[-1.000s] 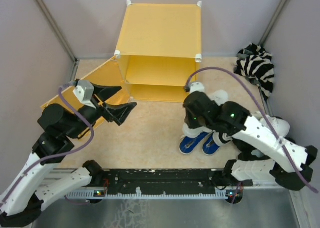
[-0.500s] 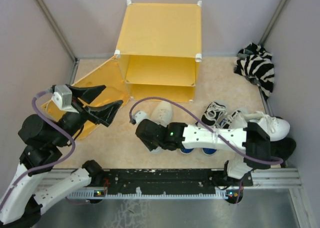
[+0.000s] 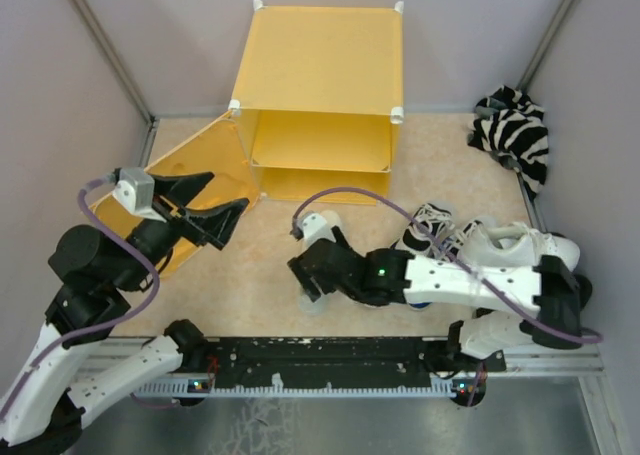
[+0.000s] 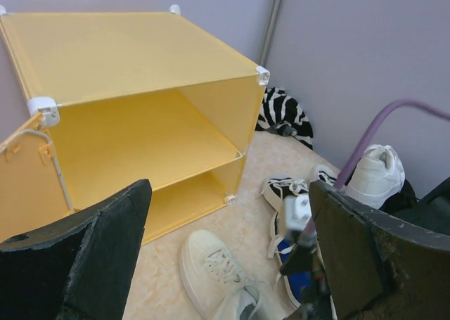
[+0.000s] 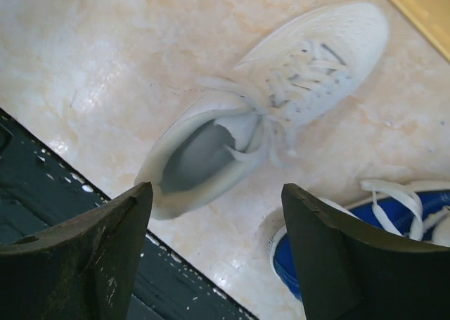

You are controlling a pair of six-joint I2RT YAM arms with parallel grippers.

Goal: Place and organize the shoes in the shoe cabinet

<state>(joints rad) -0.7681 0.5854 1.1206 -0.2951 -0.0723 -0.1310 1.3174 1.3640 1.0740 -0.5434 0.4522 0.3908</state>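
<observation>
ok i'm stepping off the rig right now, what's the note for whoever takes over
Left gripper: open, holding nothing, by the cabinet door.
Right gripper: open, above one white shoe on the floor before the shoe cabinet.
Other white shoe, black-and-white pair, blue pair: floor, right side.
Done: door open. Left: every shoe; none is in the cabinet.
</observation>
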